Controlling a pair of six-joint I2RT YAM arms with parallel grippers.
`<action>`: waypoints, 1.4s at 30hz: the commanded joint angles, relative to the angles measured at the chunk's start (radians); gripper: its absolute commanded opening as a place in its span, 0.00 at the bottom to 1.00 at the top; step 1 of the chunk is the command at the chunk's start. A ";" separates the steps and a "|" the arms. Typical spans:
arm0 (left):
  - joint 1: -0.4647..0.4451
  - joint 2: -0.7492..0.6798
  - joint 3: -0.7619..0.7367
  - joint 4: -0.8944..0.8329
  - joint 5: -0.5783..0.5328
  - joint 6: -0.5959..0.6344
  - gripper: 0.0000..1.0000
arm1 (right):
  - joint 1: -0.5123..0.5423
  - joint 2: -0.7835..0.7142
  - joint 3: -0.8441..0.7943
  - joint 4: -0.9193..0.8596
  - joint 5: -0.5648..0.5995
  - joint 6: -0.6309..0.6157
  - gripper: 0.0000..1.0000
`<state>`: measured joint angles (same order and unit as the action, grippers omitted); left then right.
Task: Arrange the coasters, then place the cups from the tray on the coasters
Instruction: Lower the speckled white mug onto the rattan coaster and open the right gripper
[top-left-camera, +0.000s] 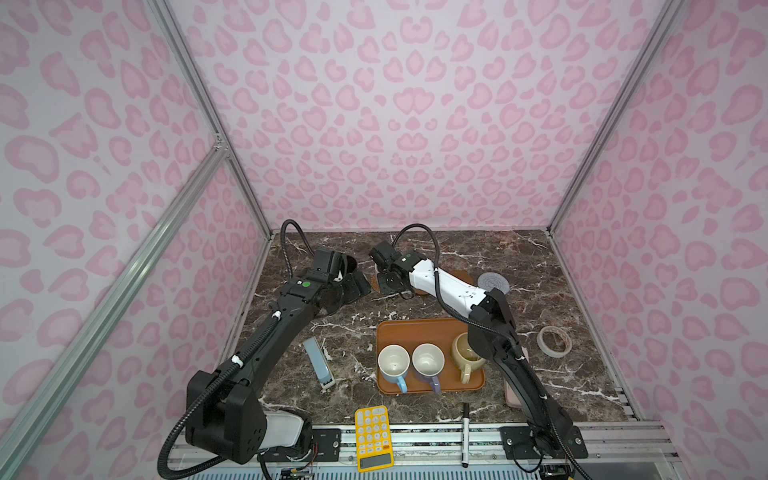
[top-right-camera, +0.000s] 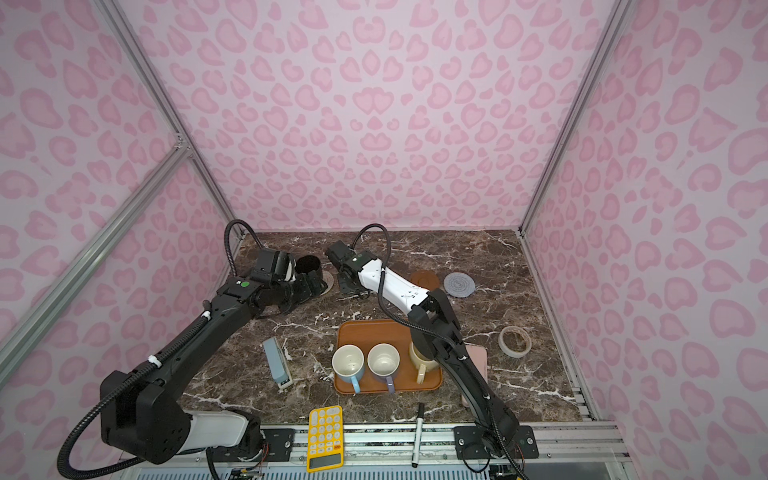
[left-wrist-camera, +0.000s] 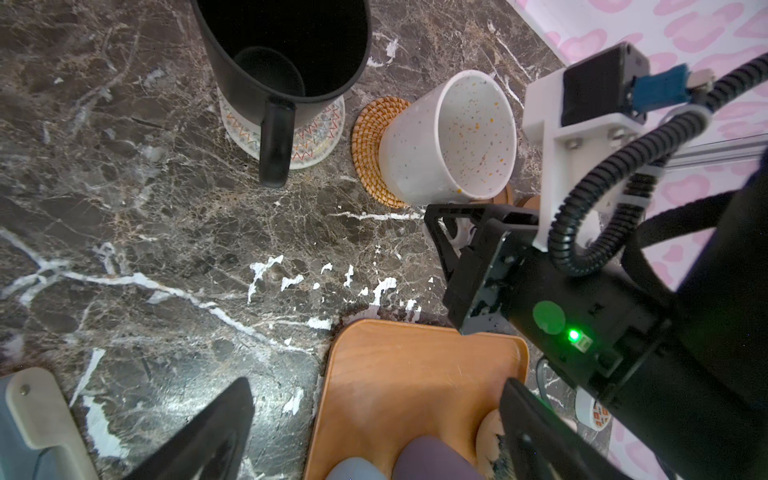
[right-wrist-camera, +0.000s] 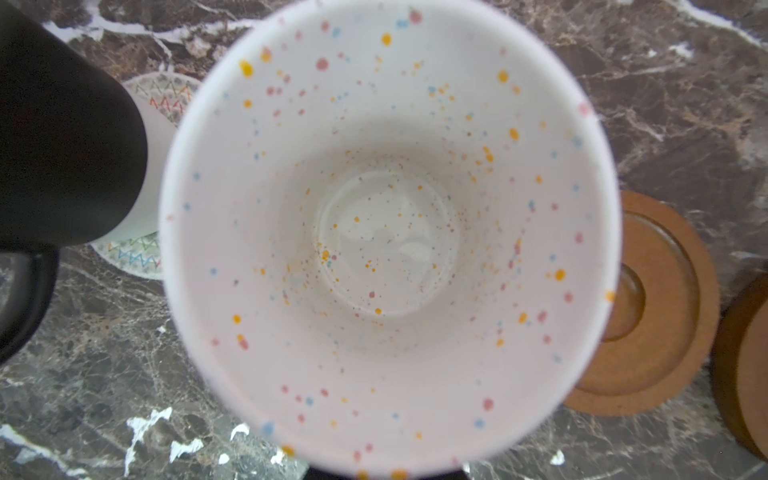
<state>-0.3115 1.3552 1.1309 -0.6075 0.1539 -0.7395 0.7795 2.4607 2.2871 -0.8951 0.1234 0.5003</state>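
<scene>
Left gripper (left-wrist-camera: 376, 386) has its fingers (left-wrist-camera: 208, 428) wide apart, holding nothing. Right gripper (left-wrist-camera: 455, 222) is clamped on the handle of the speckled white mug (left-wrist-camera: 449, 137), far centre.

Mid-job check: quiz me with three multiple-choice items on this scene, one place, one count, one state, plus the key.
1. The black mug stands on: A whitish woven coaster; B grey-blue coaster; C wooden coaster.
2. Mugs on the tray: A two; B three; C five.
3. The left gripper is: A open; B shut on the black mug; C shut on a coaster.
Key: 1 A, its base sits on the zigzag-stitched disc. 2 B, light blue mug, lavender mug and beige-yellow mug stand there. 3 A, its jaws stand wide apart, holding nothing.
</scene>
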 joint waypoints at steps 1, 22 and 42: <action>0.000 -0.015 -0.010 0.020 0.010 -0.001 0.95 | 0.001 0.027 0.021 -0.002 -0.003 -0.003 0.00; 0.001 -0.020 -0.021 0.020 0.017 0.004 0.95 | 0.001 0.062 0.037 0.027 0.024 -0.039 0.00; 0.001 -0.052 -0.028 -0.005 0.009 0.005 0.97 | -0.001 0.032 0.063 -0.025 0.041 -0.016 0.42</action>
<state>-0.3115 1.3121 1.1103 -0.6079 0.1600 -0.7353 0.7788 2.4889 2.3379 -0.8940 0.1558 0.4755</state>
